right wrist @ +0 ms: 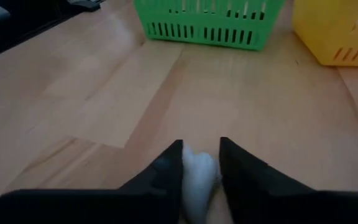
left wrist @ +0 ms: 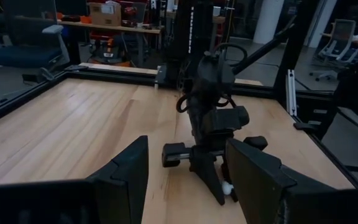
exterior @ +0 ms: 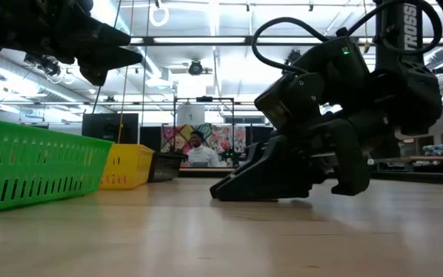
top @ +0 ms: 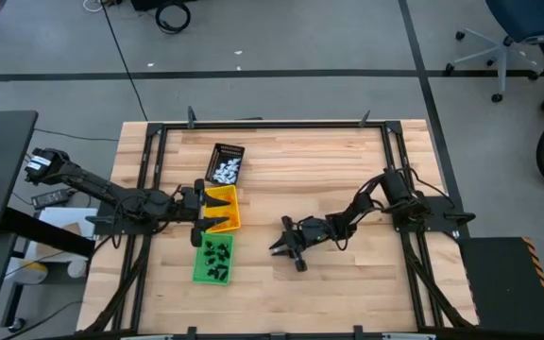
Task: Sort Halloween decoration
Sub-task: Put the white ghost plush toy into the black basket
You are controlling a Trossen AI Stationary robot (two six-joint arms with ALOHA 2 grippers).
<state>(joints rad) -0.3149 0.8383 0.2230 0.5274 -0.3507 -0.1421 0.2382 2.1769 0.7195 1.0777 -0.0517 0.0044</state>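
Clamped between our right gripper's (right wrist: pixel 200 165) two dark fingers (right wrist: pixel 166 171) is a small white trinket (right wrist: pixel 197 177), pressed down at the wooden table (right wrist: pixel 92 93). From above, we see this gripper (top: pixel 286 244) low near the middle of the table (top: pixel 348 161), its arm reaching in from the right side. At table height it sits with its tips (exterior: pixel 229 188) touching the boards.

Just beyond it, toward our left, lie the trays. Nearest is the green tray (top: pixel 199 267), holding several black trinkets (top: pixel 217 251). Touching its far end is the yellow tray (top: pixel 225 222), whose contents we cannot make out. Farther still, up against the yellow one, stands the black tray (top: pixel 229 151) with a heap of white trinkets (top: pixel 225 172) inside.

Our left gripper (top: pixel 206 210) hangs above the yellow tray, fingers spread wide; its own camera shows the two fingers (left wrist: pixel 129 171) well apart, looking across at the right arm (left wrist: pixel 213 112) and the white piece (left wrist: pixel 228 188) at its tips.

Beyond the table, in the room behind, a person (exterior: pixel 200 151) shows in the low view, between the trays and the right gripper.
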